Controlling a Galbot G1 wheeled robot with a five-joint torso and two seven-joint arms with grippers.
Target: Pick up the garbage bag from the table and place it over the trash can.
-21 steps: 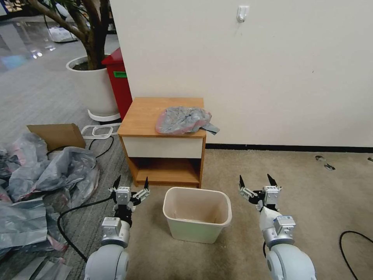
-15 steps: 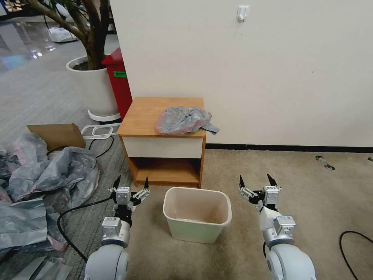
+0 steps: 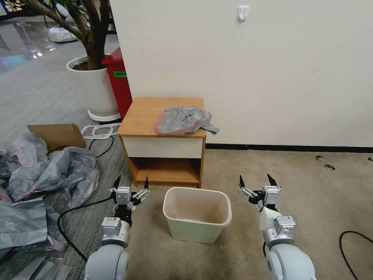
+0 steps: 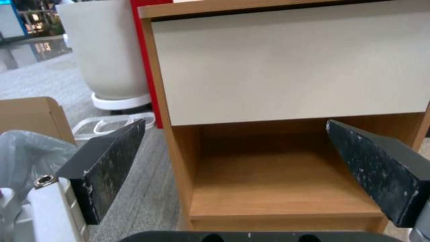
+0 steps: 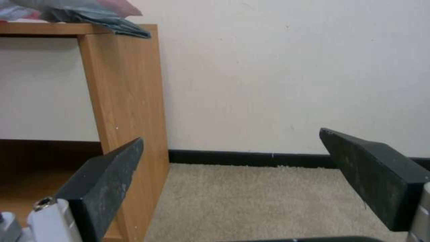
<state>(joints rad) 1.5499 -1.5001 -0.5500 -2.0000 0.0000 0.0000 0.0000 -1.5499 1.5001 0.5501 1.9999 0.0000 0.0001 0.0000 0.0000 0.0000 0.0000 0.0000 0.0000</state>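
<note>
Grey garbage bag (image 3: 183, 119) stays untouched on the table (image 3: 144, 114).

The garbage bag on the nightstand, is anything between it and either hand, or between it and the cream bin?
Nothing visible blocks it. The garbage bag lies uncovered on the table. The left hand and right hand hang open, low, either side of the trash can, whose open mouth is unobstructed on the carpet before the table.
</note>
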